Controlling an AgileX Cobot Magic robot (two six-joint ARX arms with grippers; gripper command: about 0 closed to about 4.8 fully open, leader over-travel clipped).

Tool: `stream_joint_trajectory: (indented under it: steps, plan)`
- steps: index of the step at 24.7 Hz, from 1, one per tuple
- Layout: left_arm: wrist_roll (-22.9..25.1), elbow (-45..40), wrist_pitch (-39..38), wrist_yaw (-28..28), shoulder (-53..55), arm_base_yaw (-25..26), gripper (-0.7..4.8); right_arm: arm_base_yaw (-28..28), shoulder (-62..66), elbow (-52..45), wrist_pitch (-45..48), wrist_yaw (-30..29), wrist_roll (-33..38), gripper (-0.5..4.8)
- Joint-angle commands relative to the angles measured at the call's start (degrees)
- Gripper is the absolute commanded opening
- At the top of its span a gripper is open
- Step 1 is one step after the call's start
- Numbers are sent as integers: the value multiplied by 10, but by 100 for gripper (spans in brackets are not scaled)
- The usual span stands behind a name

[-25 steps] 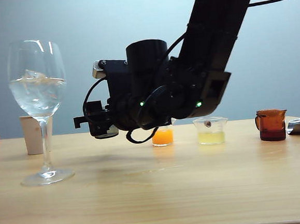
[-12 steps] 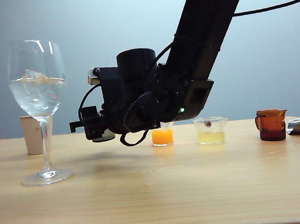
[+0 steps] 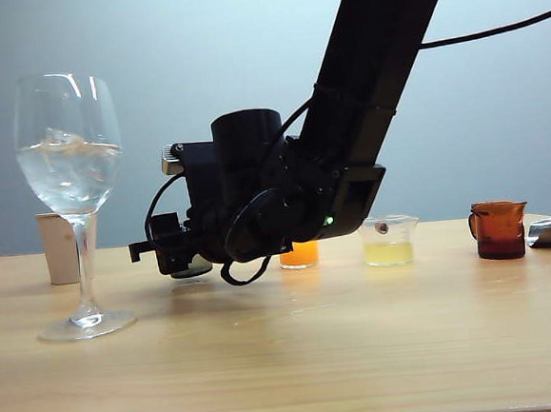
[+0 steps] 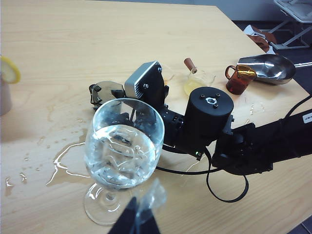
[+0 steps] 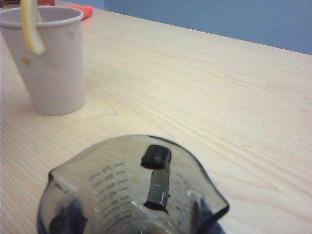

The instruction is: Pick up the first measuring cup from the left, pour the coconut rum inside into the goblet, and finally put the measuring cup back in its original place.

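My right gripper (image 5: pixel 134 222) is shut on the measuring cup (image 5: pixel 131 187), a smoky translucent beaker held upright with one dark finger on each side. I see no liquid in the cup. In the exterior view the right gripper (image 3: pixel 177 257) holds the measuring cup (image 3: pixel 194 268) low over the tabletop, to the right of the goblet (image 3: pixel 70 165). I cannot tell whether the cup touches the wood. The goblet (image 4: pixel 124 146) holds ice and clear liquid. My left gripper (image 4: pixel 138 222) sits shut well above the tabletop.
A beige paper cup (image 3: pixel 61 247) with a lemon slice stands behind the goblet. Right of my arm stand an orange-filled cup (image 3: pixel 299 253), a pale yellow cup (image 3: pixel 387 240) and an amber handled cup (image 3: pixel 498 229). Spilled liquid (image 4: pixel 63 161) lies beside the goblet, and a metal bowl (image 4: pixel 268 66) sits far off.
My right arm has come down and shifted a little to the left, bringing the measuring cup closer to the tabletop. The goblet and the left gripper have stayed still.
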Motion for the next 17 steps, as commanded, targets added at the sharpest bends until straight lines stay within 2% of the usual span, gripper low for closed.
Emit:
stream_joint_trajectory:
  steps: [1,17]
  plan:
    - [1,1,3,3,-1,0,-6,-4,2,5,14,-4,4,-5]
    - [0,1,3,12,-1,0,-6,-13,9,6,14,-31,5,-5]
